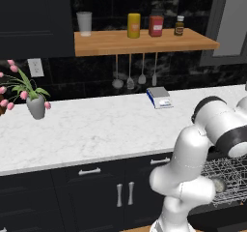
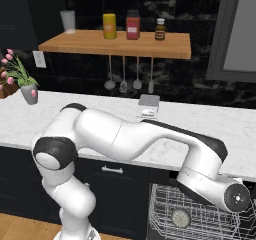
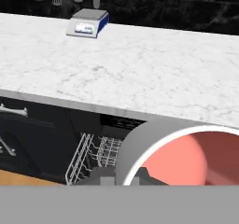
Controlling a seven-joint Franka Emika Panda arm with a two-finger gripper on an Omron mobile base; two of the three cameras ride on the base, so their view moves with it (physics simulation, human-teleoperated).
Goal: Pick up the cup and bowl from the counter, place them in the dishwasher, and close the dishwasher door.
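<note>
The counter (image 1: pixel 96 129) was seen stretching wide above the dishwasher (image 3: pixel 93 157), whose wire rack was pulled out. In hand view a grey bowl (image 3: pixel 186 153) w/ a pink inside was seen right at the fingers, over the rack. Jaws were shut; grip on the bowl couldn't be told. One bowl, one scale (image 3: pixel 87 23) were counted.
</note>
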